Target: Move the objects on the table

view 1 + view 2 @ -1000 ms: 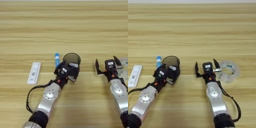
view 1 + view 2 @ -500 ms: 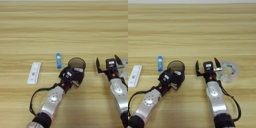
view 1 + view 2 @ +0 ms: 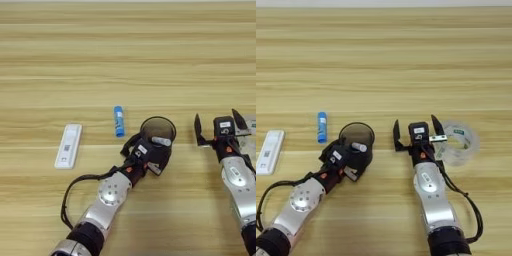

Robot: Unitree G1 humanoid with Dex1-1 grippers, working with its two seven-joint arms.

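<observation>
The black mesh cup [image 3: 158, 131] stands upright on the table [image 3: 125, 50] with a whitish stick [image 3: 161, 141] lying against its near rim. My left gripper [image 3: 152, 153] is shut on the cup's near wall. Left of the cup, and apart from it, lies the blue tube [image 3: 118, 121]. The white test cassette [image 3: 68, 145] lies flat further left. My right gripper [image 3: 415, 123] stands open to the right of the cup, with nothing between its fingers.
A clear tape roll [image 3: 458, 142] lies just right of the right gripper, close to its right finger. A black cable loops beside my left forearm [image 3: 70, 200]. Bare wood stretches across the far half of the table.
My left gripper has carried the mesh cup to the right, away from the blue tube and closer to the right gripper. The right gripper has stayed put and open.
</observation>
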